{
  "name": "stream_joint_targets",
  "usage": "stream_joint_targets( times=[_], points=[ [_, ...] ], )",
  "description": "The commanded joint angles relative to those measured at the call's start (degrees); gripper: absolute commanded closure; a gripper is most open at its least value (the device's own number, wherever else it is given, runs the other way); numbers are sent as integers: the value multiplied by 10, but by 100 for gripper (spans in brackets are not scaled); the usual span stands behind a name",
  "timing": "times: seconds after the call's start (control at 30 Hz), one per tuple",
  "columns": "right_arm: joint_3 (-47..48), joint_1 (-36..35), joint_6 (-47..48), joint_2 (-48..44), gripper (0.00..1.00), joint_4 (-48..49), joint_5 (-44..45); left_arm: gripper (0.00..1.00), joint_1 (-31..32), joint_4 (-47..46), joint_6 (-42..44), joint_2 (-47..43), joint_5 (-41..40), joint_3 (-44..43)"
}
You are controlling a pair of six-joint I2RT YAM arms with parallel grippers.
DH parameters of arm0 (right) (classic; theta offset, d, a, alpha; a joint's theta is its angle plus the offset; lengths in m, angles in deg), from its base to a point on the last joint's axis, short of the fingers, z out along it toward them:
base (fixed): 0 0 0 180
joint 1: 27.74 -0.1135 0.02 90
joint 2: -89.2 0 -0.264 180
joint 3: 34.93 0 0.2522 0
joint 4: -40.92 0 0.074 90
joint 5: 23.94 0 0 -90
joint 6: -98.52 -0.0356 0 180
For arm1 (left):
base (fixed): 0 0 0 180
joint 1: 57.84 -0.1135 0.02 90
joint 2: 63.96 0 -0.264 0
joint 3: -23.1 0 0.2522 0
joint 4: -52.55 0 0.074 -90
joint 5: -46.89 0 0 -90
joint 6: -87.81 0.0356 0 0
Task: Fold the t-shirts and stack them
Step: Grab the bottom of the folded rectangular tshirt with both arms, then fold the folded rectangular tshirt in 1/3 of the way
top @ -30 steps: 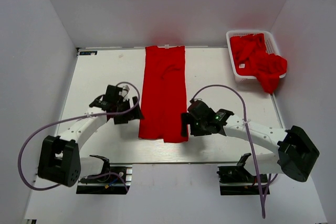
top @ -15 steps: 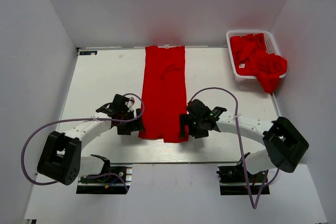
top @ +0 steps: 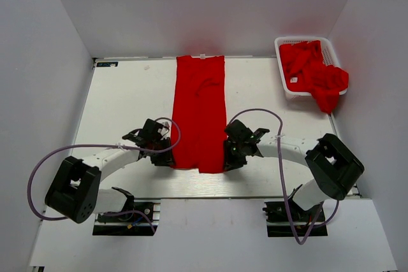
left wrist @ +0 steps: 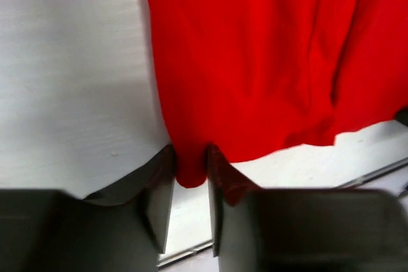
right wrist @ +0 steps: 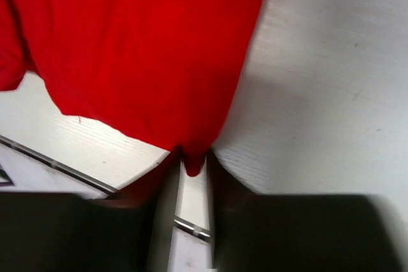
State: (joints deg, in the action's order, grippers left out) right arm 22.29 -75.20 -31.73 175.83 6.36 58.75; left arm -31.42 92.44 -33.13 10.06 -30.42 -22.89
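The plain red fabric t-shirt [top: 199, 116], folded into a narrow strip, lies down the middle of the white surface [top: 127, 93], and the left tool [left wrist: 189, 176] and right tool [right wrist: 192, 167] are each closed to a narrow gap, pinching one near-edge hem corner, apparently to carry the hem toward the far edge.

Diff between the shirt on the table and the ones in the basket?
The table shirt lies flat, folded into a long narrow strip; the basket shirts are a crumpled heap spilling over the basket rim. The table shirt is pinched at its near corners by the left gripper and right gripper; the basket shirts are untouched. Both are bright red.
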Motion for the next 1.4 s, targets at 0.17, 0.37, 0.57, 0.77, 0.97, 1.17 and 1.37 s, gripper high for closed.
stream_joint_targets(
  times=[0.17, 0.37, 0.57, 0.77, 0.97, 1.17, 1.37],
  points=[
    [0, 2, 7, -23, 100, 8, 4, 100, 12, 38, -1, -5, -26, 30],
    [5, 1, 28, -50, 100, 23, 14, 100, 12, 38, 4, -33, -14, -15],
    [53, 7, 32, -52, 100, 16, 49, 100, 12, 60, 4, -22, -20, -96],
    [130, 44, 56, -17, 100, 1, 65, 100, -1, 79, 4, 45, -77, -202],
    [230, 83, 92, 28, 100, -8, 65, 100, -7, 95, 4, 132, -118, -317],
    [331, 126, 143, 99, 100, -33, 55, 100, -32, 89, 16, 198, -129, -417],
    [408, 160, 176, 164, 100, -56, 35, 100, -62, 72, 27, 260, -129, -498]
  ],
)
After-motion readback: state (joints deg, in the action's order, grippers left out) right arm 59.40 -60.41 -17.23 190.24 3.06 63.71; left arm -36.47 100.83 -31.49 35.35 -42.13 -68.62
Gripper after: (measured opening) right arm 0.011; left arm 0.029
